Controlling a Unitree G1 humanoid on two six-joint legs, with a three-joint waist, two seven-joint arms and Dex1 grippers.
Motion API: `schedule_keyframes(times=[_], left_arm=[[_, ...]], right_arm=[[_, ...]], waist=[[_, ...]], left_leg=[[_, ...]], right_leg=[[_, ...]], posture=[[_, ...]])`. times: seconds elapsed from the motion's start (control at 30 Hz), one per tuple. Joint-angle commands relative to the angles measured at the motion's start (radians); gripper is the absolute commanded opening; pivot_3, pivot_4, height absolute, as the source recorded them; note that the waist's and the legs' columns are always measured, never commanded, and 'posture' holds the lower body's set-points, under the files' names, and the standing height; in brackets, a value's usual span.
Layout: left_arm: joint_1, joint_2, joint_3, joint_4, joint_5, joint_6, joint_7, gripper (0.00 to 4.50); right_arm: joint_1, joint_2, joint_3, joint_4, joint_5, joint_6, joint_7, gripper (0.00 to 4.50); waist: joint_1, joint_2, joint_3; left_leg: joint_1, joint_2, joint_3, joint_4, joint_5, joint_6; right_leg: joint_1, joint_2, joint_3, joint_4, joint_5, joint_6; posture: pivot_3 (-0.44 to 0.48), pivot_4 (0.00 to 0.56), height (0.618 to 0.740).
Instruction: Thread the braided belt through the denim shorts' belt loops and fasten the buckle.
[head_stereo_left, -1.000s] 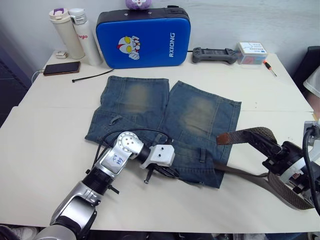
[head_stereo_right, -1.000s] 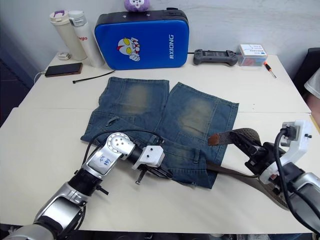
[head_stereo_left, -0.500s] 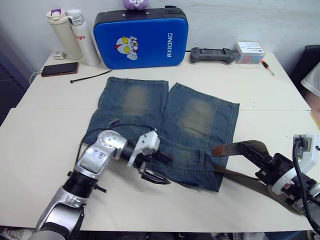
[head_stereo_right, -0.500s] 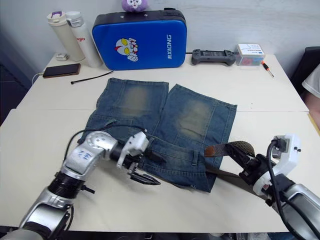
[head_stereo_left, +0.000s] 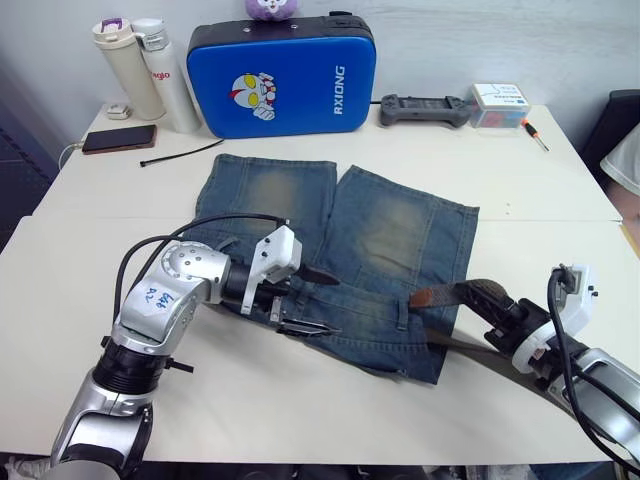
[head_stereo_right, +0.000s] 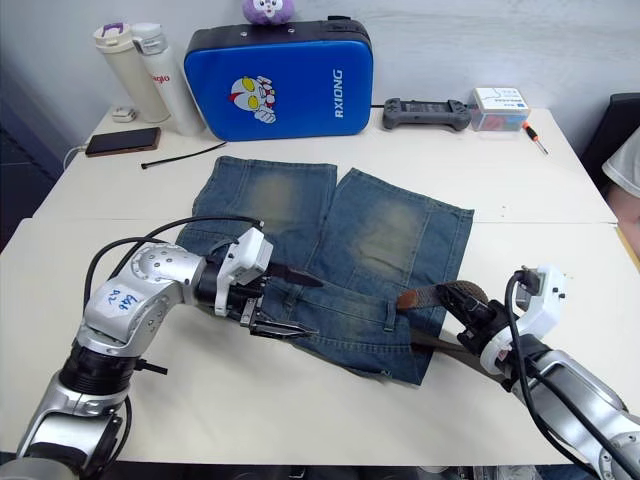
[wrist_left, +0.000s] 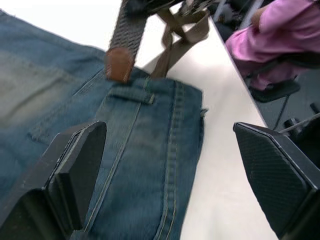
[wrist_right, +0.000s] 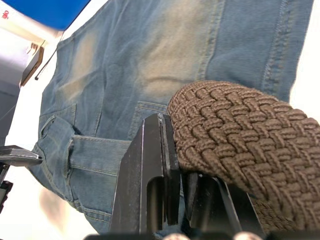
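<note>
L gripper (head_stereo_left: 318, 300) pulled back off waistband, jaws wide, empty. R gripper (head_stereo_right: 462, 312) clamps braided belt (head_stereo_left: 475, 293), tip now nearer denim shorts (head_stereo_left: 340, 240) loop; threading not begun.

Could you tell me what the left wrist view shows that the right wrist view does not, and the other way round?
Left wrist view alone: the belt's brown tip over the waistband, a belt loop, a person in pink, and the left gripper open. Right wrist view alone: the right gripper shut on the braided belt, plus the shorts' faded patches. Both: the denim shorts and the belt.
</note>
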Motion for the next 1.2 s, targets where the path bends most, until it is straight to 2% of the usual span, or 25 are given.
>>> schedule_keyframes(times=[0.03, 0.37, 0.73, 0.83, 1.07, 1.2], left_arm=[[0.0, 0.009, -0.001, -0.045, -0.019, 0.006, 0.02, 4.46], [-0.027, 0.014, -0.017, -0.031, -0.018, 0.014, 0.04, 4.46], [-0.029, 0.024, -0.031, -0.03, -0.023, 0.01, 0.031, 4.46], [-0.035, 0.022, -0.039, -0.026, -0.018, 0.005, 0.026, 4.46], [-0.055, 0.024, -0.041, -0.029, -0.026, 0.016, 0.028, 4.46], [-0.059, 0.027, -0.044, -0.029, -0.026, 0.016, 0.026, 4.46]], right_arm=[[0.005, -0.012, -0.025, -0.01, 0.022, 0.006, 0.004, 0.0], [0.035, 0.049, 0.072, -0.046, -0.027, 0.01, -0.015, 0.0], [0.096, 0.034, 0.028, -0.066, -0.032, 0.005, -0.006, 0.0], [0.07, 0.08, 0.093, -0.074, -0.07, -0.009, -0.017, 0.0], [-0.011, 0.271, 0.292, -0.046, -0.242, -0.029, -0.025, 0.0], [-0.042, 0.291, 0.355, -0.007, -0.336, 0.01, -0.018, 0.0]], waist=[[0.001, 0.0, 0.0], [0.001, 0.0, 0.0], [0.001, 0.0, 0.0], [0.001, 0.0, 0.0], [-0.003, 0.0, 0.0], [-0.003, 0.001, 0.0]], left_leg=[[0.0, 0.0, 0.0, 0.0, 0.0, 0.0], [0.0, 0.0, 0.0, 0.0, 0.0, 0.0], [0.0, 0.0, 0.0, 0.0, 0.0, 0.0], [0.0, 0.0, 0.0, -0.001, 0.0, 0.0], [0.0, 0.0, 0.001, -0.002, 0.0, -0.001], [0.0, 0.0, 0.001, -0.002, 0.001, -0.001]], right_leg=[[0.0, 0.0, 0.0, 0.0, 0.0, 0.0], [0.0, 0.0, 0.0, 0.0, 0.0, 0.0], [0.0, 0.0, 0.0, 0.0, 0.0, 0.0], [0.0, 0.0, 0.0, 0.0, 0.0, 0.0], [-0.003, 0.0, 0.002, 0.001, 0.0, 0.0], [-0.004, 0.0, 0.002, 0.002, 0.0, 0.0]], posture=[[0.0, 0.15, 0.74], [0.0, 0.15, 0.74], [0.0, 0.15, 0.74], [0.0, 0.15, 0.74], [0.0, 0.15, 0.74], [0.0, 0.15, 0.74]])
